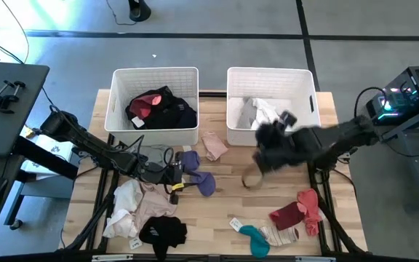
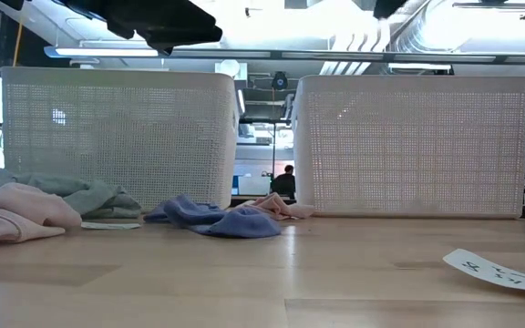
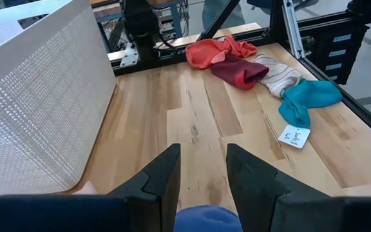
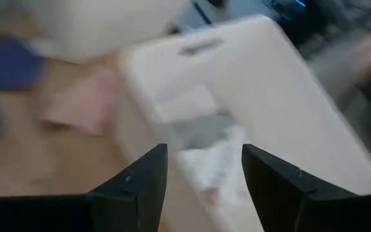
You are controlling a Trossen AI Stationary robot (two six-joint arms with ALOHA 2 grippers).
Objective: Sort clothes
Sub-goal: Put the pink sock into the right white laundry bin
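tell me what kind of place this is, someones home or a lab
Most likely a robotics lab or workshop, not a home: a wooden table on a metal frame, two white bins with clothes, and exposed ceiling ducts.

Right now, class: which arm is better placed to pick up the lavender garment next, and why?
Left. The left gripper hovers open right beside the lavender garment, while the right gripper is empty by the right bin, farther away.
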